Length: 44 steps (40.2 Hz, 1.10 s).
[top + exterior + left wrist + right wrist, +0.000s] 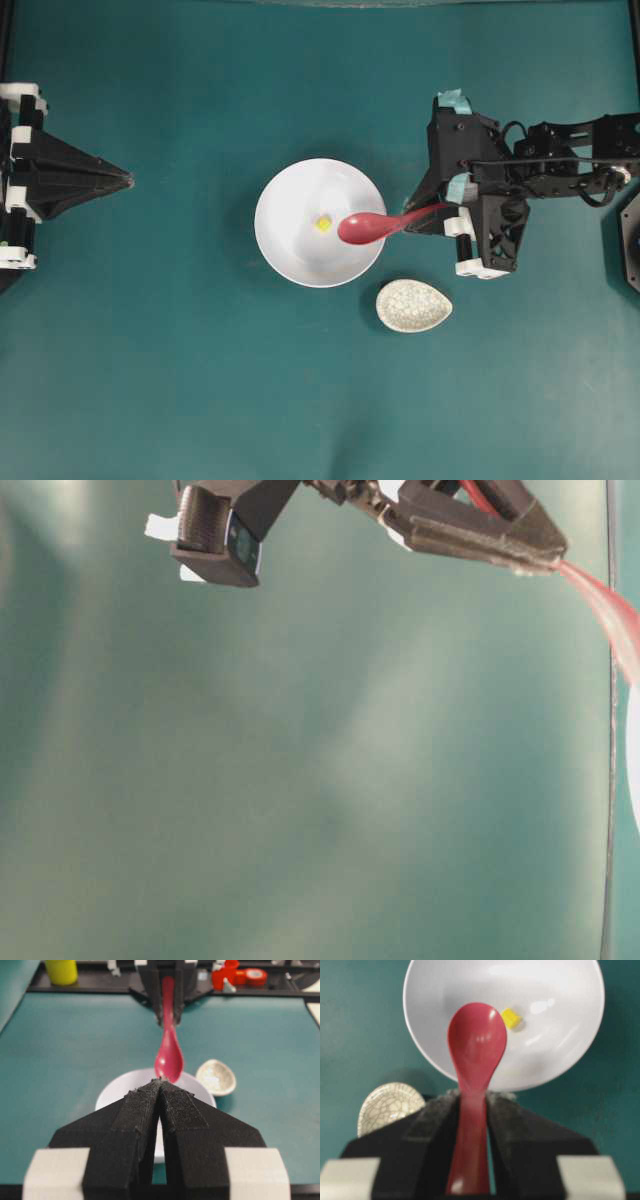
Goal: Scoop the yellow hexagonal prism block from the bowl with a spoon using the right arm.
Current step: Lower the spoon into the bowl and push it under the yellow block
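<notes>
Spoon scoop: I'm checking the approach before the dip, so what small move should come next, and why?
Probably lower and ease the spoon toward the yellow block. The right gripper holds the handle, the scoop is over the bowl and empty, and the block lies just beyond its tip on the bowl floor.

block (323, 223) in the bowl (290, 255), spoon (365, 227) scoop over the bowl (beside the block), spoon rest (413, 305) right of the bowl

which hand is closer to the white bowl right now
Right. The right hand sits just off the bowl rim, holding the spoon over it. The left hand, shut, waits farther off on the opposite side.
</notes>
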Each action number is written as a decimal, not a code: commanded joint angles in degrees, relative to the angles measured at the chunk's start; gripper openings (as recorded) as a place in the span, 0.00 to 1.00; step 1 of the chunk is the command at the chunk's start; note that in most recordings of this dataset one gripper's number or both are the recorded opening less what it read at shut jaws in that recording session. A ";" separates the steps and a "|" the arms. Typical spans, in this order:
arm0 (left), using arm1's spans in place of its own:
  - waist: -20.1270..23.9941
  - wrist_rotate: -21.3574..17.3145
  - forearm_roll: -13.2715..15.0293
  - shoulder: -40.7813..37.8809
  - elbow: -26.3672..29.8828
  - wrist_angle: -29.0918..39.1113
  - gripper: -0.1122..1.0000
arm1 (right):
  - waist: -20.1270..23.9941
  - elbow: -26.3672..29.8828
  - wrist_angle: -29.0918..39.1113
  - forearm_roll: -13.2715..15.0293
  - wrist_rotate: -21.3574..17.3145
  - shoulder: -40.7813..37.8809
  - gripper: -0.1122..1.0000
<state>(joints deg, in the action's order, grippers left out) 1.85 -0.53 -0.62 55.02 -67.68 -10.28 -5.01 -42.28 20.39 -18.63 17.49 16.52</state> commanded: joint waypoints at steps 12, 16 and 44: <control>0.09 -0.09 -0.18 -0.26 1.41 -0.53 0.09 | -1.14 4.75 6.33 0.70 -6.33 -2.90 0.32; 0.09 -0.09 -0.18 -0.26 1.41 -0.62 0.09 | -1.14 6.42 7.73 0.79 -6.33 -4.57 0.32; 0.09 -0.09 -0.18 -0.26 1.41 -0.62 0.09 | -1.67 13.62 14.06 7.56 -11.16 -12.92 0.32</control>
<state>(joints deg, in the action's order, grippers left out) 1.85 -0.53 -0.62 55.02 -67.68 -10.28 -6.50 -30.06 34.45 -12.30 7.12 3.25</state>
